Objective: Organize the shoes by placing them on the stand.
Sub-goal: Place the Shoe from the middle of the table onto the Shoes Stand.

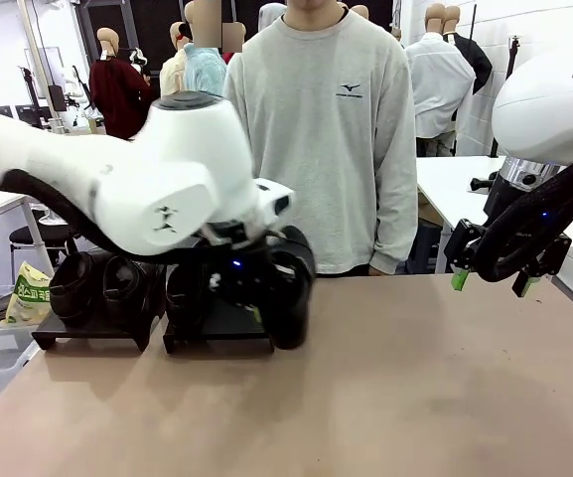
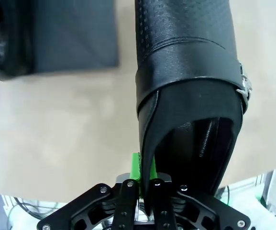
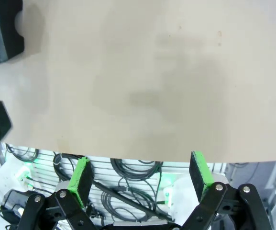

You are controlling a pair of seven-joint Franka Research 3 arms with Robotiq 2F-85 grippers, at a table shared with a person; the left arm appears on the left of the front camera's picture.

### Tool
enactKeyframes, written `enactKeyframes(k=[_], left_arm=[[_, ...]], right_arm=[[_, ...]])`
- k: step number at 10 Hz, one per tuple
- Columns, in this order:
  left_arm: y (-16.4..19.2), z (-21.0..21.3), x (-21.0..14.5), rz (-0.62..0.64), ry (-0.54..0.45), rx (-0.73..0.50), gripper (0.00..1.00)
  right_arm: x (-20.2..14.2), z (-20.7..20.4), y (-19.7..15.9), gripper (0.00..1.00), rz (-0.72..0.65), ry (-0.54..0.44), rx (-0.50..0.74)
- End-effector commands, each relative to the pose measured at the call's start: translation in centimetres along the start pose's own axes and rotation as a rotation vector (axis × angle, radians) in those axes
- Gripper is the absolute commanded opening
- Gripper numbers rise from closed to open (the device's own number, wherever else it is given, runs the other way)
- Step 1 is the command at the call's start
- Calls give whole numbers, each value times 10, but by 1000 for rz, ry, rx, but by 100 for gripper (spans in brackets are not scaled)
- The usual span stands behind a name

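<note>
Black shoes (image 1: 102, 286) already sit on the stand (image 1: 92, 328) at left of frame. At centre, the left gripper (image 2: 145, 184) is pinched tight on another shoe (image 1: 288, 298), held roughly level just right of the second stand (image 1: 216, 336). Far right, the right gripper (image 1: 492, 280) hangs wide open, empty.

Your left arm (image 1: 157, 189) hides the left gripper (front view); the held shoe's toe (image 2: 183, 28) is cropped at the wrist view's top.
</note>
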State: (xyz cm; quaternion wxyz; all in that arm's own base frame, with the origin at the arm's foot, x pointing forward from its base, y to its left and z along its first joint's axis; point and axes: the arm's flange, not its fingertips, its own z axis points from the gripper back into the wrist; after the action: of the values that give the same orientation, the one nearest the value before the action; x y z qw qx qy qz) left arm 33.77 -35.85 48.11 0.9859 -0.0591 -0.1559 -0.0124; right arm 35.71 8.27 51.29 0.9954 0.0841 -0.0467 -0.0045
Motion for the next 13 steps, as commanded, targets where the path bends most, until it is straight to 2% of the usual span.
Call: enactKeyframes(k=[1, 2, 7, 10, 13], left_arm=[[28, -13, 18, 7, -60, 9, 0], [37, -17, 31, 12, -88, -8, 0], [73, -38, 76, 78, -182, 62, 0], [84, -63, 97, 89, -184, 85, 0], [86, -76, 102, 60, -170, 99, 0]], right_arm=[[1, 0, 1, 100, -5, 3, 4], [1, 0, 1, 100, -5, 3, 4], [1, 0, 1, 100, -5, 3, 4], [1, 0, 1, 100, -5, 3, 4], [1, 0, 1, 100, -5, 3, 4]])
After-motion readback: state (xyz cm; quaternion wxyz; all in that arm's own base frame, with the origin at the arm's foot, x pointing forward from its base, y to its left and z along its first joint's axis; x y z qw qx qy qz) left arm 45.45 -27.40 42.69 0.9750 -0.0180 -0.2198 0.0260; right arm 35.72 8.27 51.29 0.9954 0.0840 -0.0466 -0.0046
